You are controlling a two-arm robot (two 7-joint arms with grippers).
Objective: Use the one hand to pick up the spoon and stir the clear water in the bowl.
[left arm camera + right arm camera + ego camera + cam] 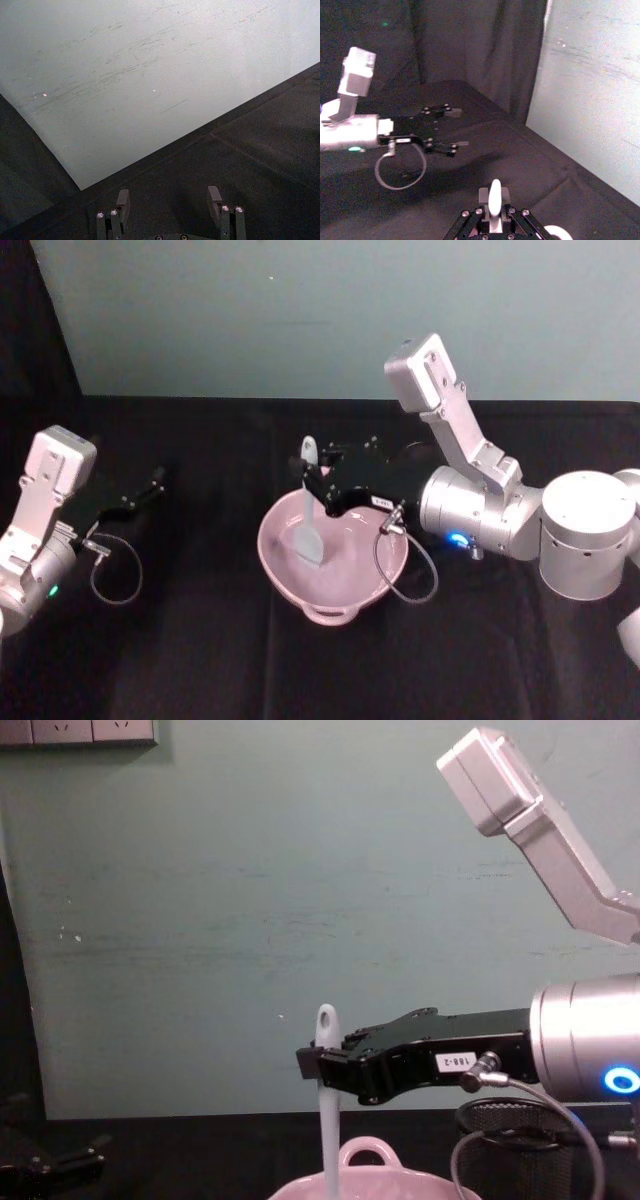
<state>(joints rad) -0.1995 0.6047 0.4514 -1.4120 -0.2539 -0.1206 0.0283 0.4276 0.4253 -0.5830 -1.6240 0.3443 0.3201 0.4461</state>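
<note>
White plastic spoon stands almost upright in the pink bowl, head down inside; we see our right gripper pinching its handle. Well apart, our left gripper is spread.

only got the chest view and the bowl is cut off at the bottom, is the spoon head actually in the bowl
observer: yes. In the head view the spoon has its flat head down inside the bowl, a little left of centre.
operator: ok, where on the spoon is the grip
observer: the right gripper is shut on the handle above the bowl's far rim, below the end with the hole.
operator: and the left arm, is it in the way
observer: no. The left gripper sits open at the left of the table, well apart from the bowl.
</note>
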